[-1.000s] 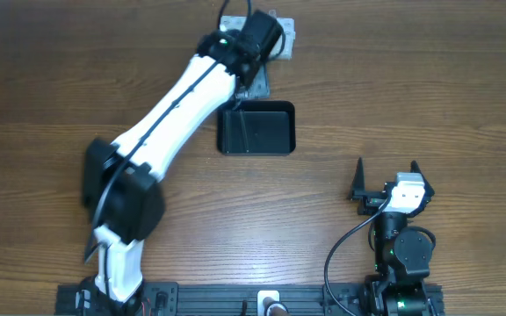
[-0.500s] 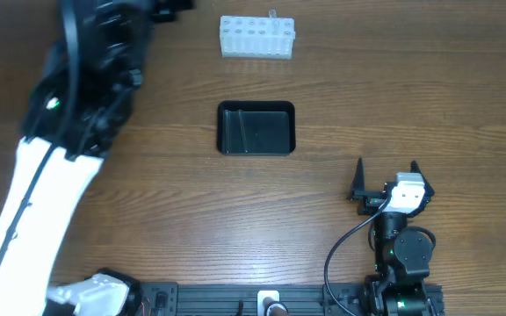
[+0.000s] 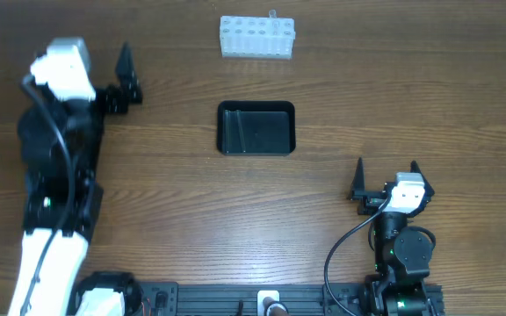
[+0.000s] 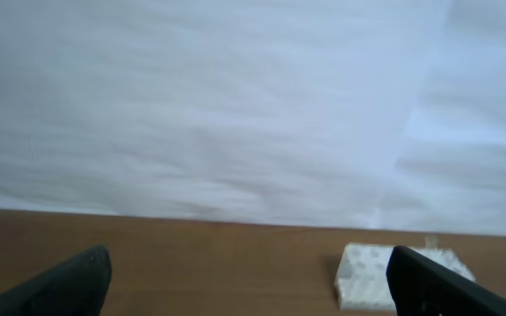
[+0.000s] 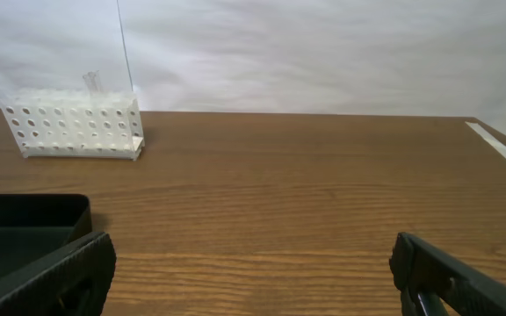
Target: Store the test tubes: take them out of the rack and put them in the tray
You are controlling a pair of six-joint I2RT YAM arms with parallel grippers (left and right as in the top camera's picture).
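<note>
Left arm is pulling back from the rack (image 3: 256,38) on the tray's (image 3: 220,132) far side and is now still outstretched well to the tray's left, left gripper (image 4: 249,256) released, fingers spread wide, gripping nothing. Right arm is sitting folded at the tray's near right, right gripper (image 3: 386,165) likewise gaping and empty. One test tube (image 3: 273,16) is standing upright in the rack.

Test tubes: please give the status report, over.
Left hand open, right hand open, both empty. One tube stands in rack; tray apart from it. Nothing blocks the way.
</note>
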